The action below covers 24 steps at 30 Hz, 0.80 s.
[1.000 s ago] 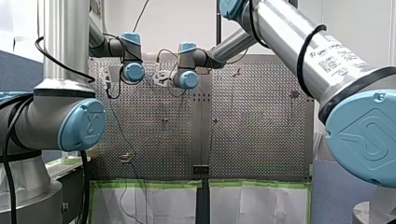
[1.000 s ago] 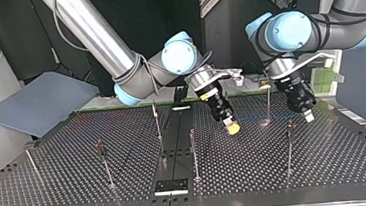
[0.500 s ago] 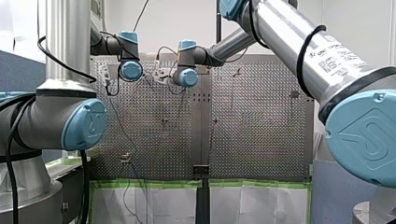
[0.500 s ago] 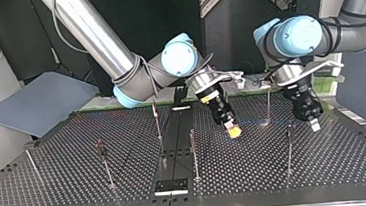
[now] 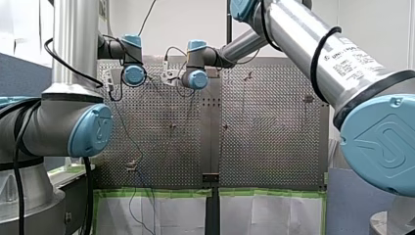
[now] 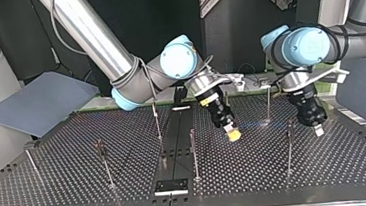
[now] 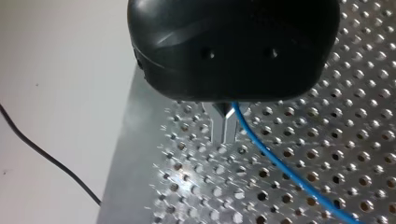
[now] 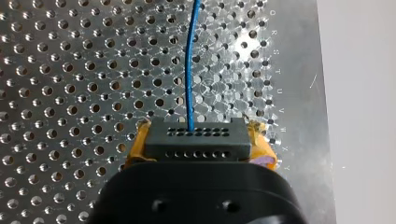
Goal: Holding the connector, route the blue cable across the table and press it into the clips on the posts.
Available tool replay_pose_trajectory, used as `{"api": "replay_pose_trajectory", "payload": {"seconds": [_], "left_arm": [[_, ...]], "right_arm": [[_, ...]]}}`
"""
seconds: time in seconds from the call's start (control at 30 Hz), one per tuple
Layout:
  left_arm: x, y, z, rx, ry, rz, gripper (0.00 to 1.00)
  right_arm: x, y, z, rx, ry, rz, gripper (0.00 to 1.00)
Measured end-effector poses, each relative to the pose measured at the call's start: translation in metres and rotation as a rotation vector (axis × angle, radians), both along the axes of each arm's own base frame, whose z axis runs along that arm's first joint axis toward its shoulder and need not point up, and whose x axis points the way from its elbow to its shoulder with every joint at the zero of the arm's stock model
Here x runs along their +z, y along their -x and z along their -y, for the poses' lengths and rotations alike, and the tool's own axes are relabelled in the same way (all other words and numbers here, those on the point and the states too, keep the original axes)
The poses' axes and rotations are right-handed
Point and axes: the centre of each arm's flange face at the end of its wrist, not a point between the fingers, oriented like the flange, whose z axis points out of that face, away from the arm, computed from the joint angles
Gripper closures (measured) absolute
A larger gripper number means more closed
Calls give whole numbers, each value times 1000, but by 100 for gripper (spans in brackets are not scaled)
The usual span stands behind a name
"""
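Observation:
In the right wrist view my right gripper point(image 8: 196, 144) is shut on the black connector point(image 8: 194, 136), with its yellow pads point(image 8: 135, 147) on either side. The blue cable point(image 8: 189, 70) runs straight ahead from the connector over the perforated table. In the left wrist view my left gripper point(image 7: 226, 128) has its metal fingers shut on the blue cable point(image 7: 280, 163), which trails away beneath it. In the top view my right gripper point(image 6: 232, 135) hangs near the middle. My left gripper point(image 6: 318, 130) is at the right, just beside a thin post point(image 6: 289, 146).
Several thin upright posts stand on the plate, among them one point(image 6: 194, 152) near the middle and one point(image 6: 268, 100) between the grippers. A grey board point(image 6: 40, 103) lies off the table at the top view's left. The plate's edge point(image 7: 126, 154) lies beside my left gripper.
In the top view my left gripper has moved right and towards the camera, to beside the right-hand post. My right gripper has shifted only slightly, still holding the connector.

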Motion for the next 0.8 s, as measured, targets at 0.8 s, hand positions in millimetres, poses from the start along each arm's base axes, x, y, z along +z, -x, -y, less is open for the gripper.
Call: {"api": "replay_pose_trajectory", "payload": {"seconds": [0.8], "left_arm": [[-7,-37,-67,-54,18,53,100]], "right_arm": [[3,2,6,-9,8,2,100]]}}
